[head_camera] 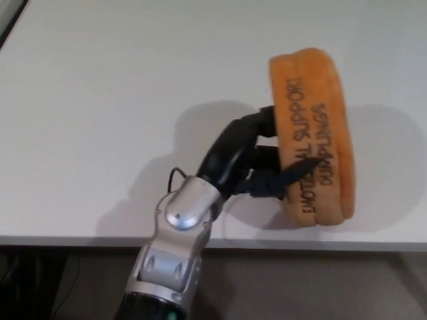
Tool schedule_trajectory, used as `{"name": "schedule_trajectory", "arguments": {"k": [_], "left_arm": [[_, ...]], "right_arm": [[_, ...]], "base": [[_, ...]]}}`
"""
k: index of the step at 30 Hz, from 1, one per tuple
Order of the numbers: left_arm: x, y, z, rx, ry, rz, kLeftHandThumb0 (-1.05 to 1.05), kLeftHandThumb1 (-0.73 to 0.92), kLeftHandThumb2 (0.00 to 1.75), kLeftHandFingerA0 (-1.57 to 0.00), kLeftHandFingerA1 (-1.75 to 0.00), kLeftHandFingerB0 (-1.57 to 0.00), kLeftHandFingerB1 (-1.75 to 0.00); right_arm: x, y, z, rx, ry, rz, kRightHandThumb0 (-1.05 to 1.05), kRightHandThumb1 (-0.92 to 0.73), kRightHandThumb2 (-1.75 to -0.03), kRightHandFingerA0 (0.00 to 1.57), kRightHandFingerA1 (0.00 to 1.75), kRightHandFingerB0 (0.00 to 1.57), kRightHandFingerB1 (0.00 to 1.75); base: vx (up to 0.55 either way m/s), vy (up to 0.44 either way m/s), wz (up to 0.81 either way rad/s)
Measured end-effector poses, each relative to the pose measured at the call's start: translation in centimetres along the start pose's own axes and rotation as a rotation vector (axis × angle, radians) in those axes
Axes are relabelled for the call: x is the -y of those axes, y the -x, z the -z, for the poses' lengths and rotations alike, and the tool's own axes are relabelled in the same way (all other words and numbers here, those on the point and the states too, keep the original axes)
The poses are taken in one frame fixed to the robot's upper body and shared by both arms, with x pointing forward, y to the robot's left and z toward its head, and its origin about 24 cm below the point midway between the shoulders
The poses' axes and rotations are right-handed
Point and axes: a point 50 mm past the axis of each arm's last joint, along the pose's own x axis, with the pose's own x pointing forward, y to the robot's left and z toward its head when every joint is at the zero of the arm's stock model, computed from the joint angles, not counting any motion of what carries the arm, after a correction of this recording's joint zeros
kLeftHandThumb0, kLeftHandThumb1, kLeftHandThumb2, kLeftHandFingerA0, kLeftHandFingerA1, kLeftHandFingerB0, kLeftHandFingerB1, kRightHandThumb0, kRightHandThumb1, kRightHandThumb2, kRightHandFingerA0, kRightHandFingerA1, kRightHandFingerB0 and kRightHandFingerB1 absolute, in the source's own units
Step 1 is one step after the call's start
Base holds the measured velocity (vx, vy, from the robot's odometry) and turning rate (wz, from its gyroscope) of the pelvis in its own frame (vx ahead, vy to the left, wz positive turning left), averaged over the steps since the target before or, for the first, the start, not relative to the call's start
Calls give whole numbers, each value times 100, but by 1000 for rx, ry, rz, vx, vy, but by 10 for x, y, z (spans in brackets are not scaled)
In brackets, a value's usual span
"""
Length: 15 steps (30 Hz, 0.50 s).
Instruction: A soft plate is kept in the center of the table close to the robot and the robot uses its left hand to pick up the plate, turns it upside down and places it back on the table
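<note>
Mid-flip: my left hand has the soft plate up on edge above the white table.

My fingers are clamped on the plate's rim, at about nine o'clock of the plate, which stands edge-on toward the table's near right, with black lettering running down its orange outer wall. I judge the pick-up done and the turn roughly half made; next I need to keep rolling my wrist until the open side faces down, then lower it and let go. The plate's inner face is hidden from me, as is its lower edge's contact with the table, and my right hand is out of view.
</note>
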Motion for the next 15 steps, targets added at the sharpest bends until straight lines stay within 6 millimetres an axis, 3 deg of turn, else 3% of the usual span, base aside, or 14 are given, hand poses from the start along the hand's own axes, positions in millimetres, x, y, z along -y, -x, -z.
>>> {"name": "schedule_trajectory", "arguments": {"k": [2, 3, 12, 13, 14, 15], "left_arm": [[-7, 3, 3, -7, 51, -31, -40, 52, 85, -120, -149, -90, -132], [-9, 4, 5, -9, 65, -40, -27, 67, 62, -96, -175, -58, -175], [-36, 19, 18, -15, 256, -171, -27, 67, 60, -100, -175, -57, -175], [-39, 21, 19, -13, 277, -184, -39, 51, 86, -125, -149, -93, -131], [-41, 22, 19, -11, 292, -195, -39, 51, 86, -125, -149, -93, -131], [-43, 23, 20, -8, 307, -205, -26, 67, 60, -100, -175, -59, -175]], "right_arm": [[0, 0, 0, 1, 0, 0, -78, -92, -69, 25, 36, 6, 20], [0, 0, 0, 1, 0, 0, -77, -92, -70, 24, 35, 6, 20], [0, -1, 0, 2, 1, 0, -79, -92, -70, 24, 35, 4, 20], [0, -1, 0, 2, 1, 0, -78, -92, -70, 24, 35, 4, 20], [0, -1, 0, 2, 1, 0, -78, -92, -70, 24, 35, 4, 20], [0, -1, 0, 2, 1, 0, -79, -92, -68, 24, 34, 5, 21]], "base": [[0, 0, 0], [0, 0, 0], [0, 0, 0], [0, 0, 0], [0, 0, 0], [0, 0, 0]]}}
